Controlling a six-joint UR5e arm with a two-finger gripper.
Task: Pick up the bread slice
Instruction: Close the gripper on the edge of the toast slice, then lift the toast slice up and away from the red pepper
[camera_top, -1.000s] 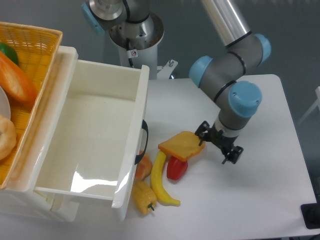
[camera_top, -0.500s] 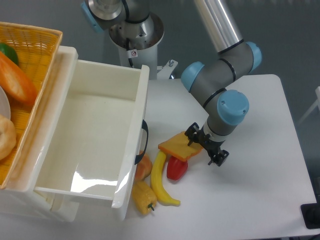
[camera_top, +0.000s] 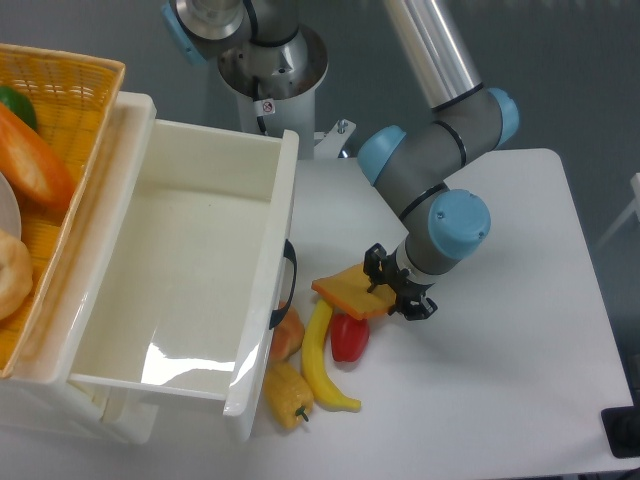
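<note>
White rectangular table (camera_top: 520, 400): carries everything listed below, along with the arm's base at its far edge.

Large white plastic bin (camera_top: 190, 270): open-topped, rectangular, at the left of the table; a dark handle sits on its right-hand wall.

Woven yellow-orange basket (camera_top: 70, 90): at the far left, behind and against the bin, cut off by the frame edge; it holds orange and pale food pieces only partly in view.

Grey robot arm with light-blue joint caps (camera_top: 440, 170): reaches down from the top of the frame to the middle of the table.

Long yellow plastic banana (camera_top: 322, 362): lies just right of the bin's front corner, its upper end tucked beneath the slice.

Flat yellow-orange plastic bread slice with darker orange crust (camera_top: 350, 292): right of the bin's handle, tilted, resting over the banana's top and the red pepper.

Black two-finger pincer (camera_top: 392, 288): at the slice's right edge, one finger at the far side of it and one at the near side; whether they have clamped it cannot be told.

Small yellow plastic pepper (camera_top: 287, 392): by the bin's front corner, touching the banana.

Red plastic pepper (camera_top: 348, 338): under the slice, just right of the banana.

Small orange fruit-like piece (camera_top: 289, 334): between bin wall and banana.
</note>
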